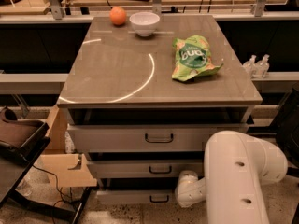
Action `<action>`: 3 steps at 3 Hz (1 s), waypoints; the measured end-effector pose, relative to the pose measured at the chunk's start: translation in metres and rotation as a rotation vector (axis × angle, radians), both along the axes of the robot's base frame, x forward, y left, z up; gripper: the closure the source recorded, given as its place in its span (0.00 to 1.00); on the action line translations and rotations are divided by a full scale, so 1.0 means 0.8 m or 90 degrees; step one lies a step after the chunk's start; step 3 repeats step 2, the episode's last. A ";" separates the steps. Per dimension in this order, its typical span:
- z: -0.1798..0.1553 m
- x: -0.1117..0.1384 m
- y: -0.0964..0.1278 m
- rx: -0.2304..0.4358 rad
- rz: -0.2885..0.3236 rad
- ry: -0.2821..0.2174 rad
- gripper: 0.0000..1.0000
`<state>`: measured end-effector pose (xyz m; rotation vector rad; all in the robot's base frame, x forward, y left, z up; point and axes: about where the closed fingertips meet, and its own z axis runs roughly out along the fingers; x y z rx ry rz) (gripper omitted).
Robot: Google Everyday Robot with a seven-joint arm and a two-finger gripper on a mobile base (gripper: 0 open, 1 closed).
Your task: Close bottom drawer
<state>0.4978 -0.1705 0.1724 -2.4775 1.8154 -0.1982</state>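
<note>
The bottom drawer (131,197) is the lowest of three grey-beige drawers, with a shallow front and a small dark loop handle (160,199). It stands pulled out a little, like the two drawers above it. My white arm (238,171) comes in from the lower right. My gripper (183,192) is at the arm's end, right by the right part of the bottom drawer's front, just right of the handle.
The middle drawer (149,168) and the top drawer (159,138) also stick out slightly. On the cabinet top (117,69) lie an orange (118,16), a white bowl (144,22) and a green chip bag (192,57). A cardboard box (60,162) and a dark chair (18,139) stand at the left.
</note>
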 end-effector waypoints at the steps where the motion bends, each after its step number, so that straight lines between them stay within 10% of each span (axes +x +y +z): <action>1: -0.003 0.026 0.007 0.002 -0.002 -0.010 1.00; 3: 0.001 0.051 0.011 0.021 0.020 -0.049 1.00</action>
